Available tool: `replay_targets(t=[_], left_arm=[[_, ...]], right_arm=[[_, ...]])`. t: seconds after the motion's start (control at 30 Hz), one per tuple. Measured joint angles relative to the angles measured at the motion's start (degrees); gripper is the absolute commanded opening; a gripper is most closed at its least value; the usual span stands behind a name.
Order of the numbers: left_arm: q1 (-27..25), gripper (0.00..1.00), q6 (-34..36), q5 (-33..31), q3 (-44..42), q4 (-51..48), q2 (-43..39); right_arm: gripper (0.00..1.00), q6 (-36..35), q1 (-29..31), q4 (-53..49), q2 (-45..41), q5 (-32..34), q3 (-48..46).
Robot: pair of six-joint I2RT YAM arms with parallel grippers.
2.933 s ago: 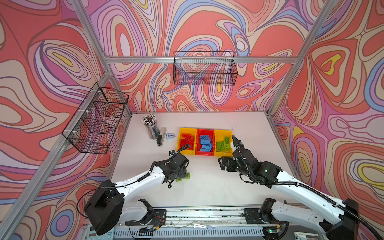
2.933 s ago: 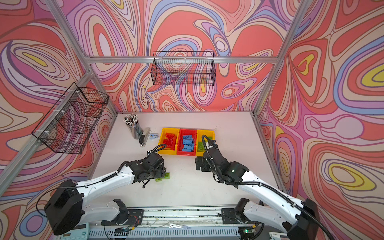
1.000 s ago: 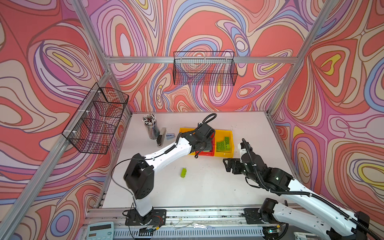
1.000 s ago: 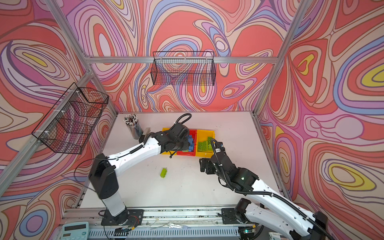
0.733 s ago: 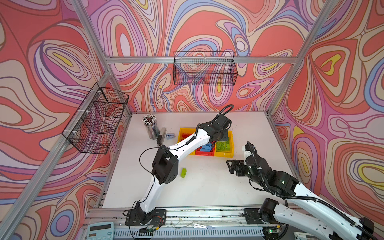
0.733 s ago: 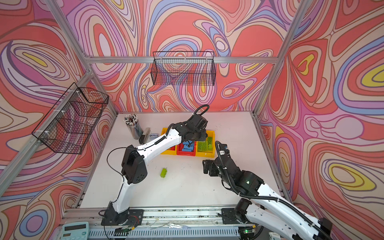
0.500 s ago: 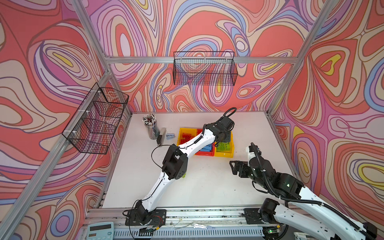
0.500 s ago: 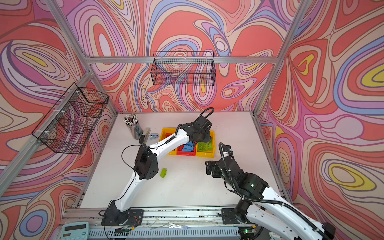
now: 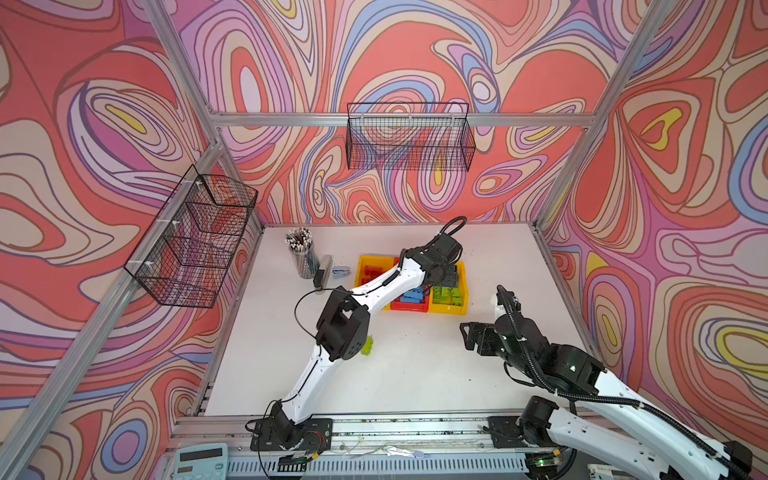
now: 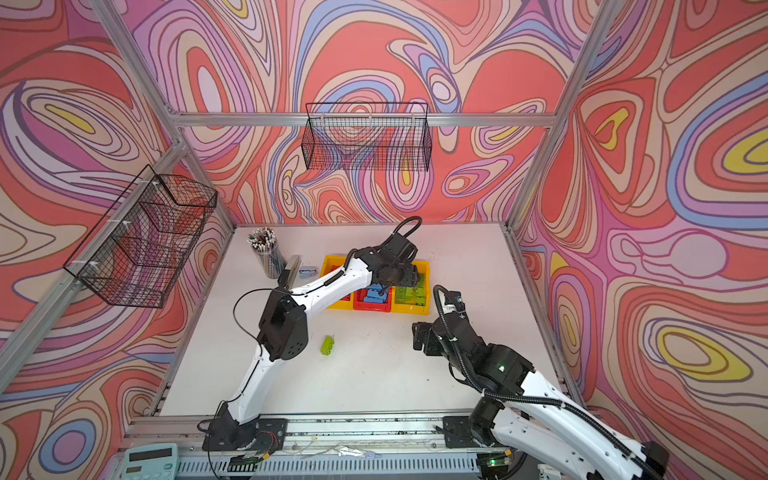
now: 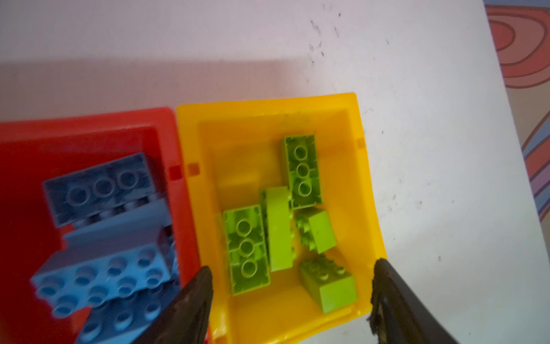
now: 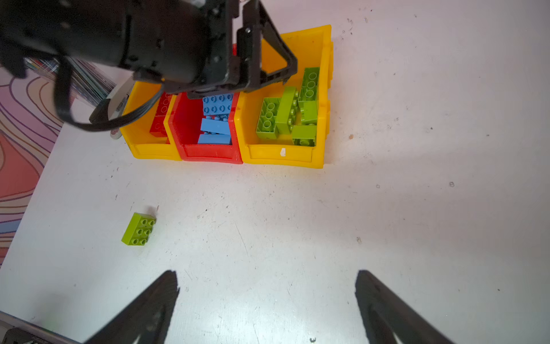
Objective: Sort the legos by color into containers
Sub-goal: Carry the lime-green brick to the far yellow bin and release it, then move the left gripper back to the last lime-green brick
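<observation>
Our left gripper [image 11: 291,266] hangs over the yellow bin [image 11: 268,104] on the right arm's side. Its jaws stand apart and nothing is between them. Five green bricks [image 11: 278,229] lie in that bin. The red bin [image 11: 89,119] next to it holds the blue bricks [image 11: 104,268]. The other yellow bin [image 12: 140,149] holds the red bricks [image 12: 160,116].

Our right gripper [image 12: 266,272] is wide open and empty. It hangs over the bare table [image 12: 297,223], in front of the bins.

One loose brick [image 10: 327,345] is not sorted yet. It is green and lies on its side on the table with its studs facing right, well apart from the bins and just beside the left arm's elbow. From the left gripper it lies back toward the front rail. From the right gripper it lies across, toward the left arm's side. Its long side points roughly from the front rail to the bins, a bit tilted, so we think the jaws should close across its short side. Both grippers look about as far from it, and we cannot be sure which is nearer.

We can read no words on the bricks or bins. A small white mark [image 12: 282,152] on the yellow bin's front is too small to read.
</observation>
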Motion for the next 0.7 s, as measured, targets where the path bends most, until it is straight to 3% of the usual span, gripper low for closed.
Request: replay_targets(t=[0.37, 0.53, 0.7], left_arm=[[-1.1, 0.64, -1.7, -5.2, -44.1, 6.7, -36.2], [-1.1, 0.62, -3.4, -8.7, -58.6, 5.4, -45.0], [-1.1, 0.62, -4.1, -11.0, -66.7, 5.0, -49.2]], right_arm=[[0.98, -1.2, 0.0, 3.7, 8.1, -2.3, 1.6], [0.98, -1.6, 0.0, 6.8, 12.5, -4.6, 3.2], [0.97, -1.7, 0.1, 8.5, 15.5, -6.3, 4.7]])
